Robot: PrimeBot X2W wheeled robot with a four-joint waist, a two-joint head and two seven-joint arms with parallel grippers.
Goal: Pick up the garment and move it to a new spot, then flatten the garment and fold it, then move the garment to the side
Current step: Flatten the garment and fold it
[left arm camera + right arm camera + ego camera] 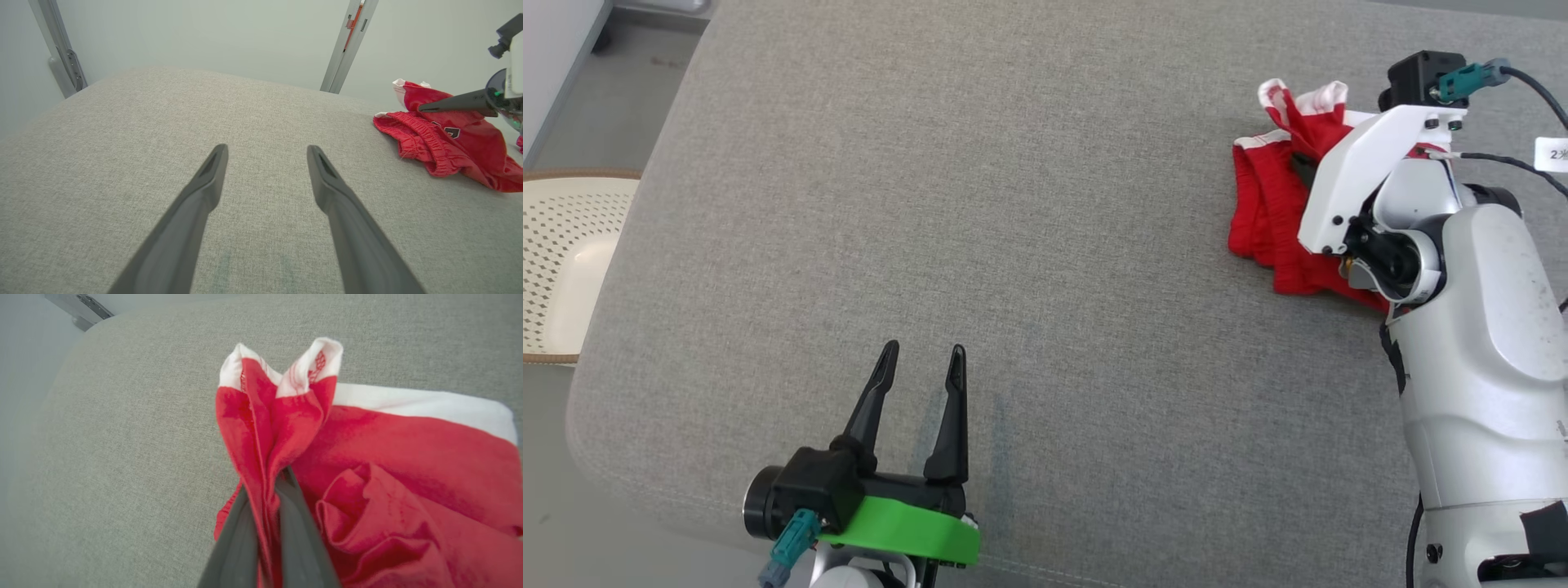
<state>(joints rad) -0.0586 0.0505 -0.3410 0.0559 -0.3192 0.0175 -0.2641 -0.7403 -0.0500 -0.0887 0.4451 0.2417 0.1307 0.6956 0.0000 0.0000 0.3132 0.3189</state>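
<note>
The garment point(1270, 220) lies at the far right of the padded surface point(1013, 204), under the right tool point(265, 486), which pinches one fold of it. The left tool point(925, 351) sits over the near edge, well apart to the garment's left, with its fingers spread. A basket point(564, 261) stands beyond the surface's left edge.

Bright, even, diffuse light; a faint soft shadow lies beside the left gripper point(925, 349). The 2 wrist views bow at their edges; close fingers point(300, 547) blur.
</note>
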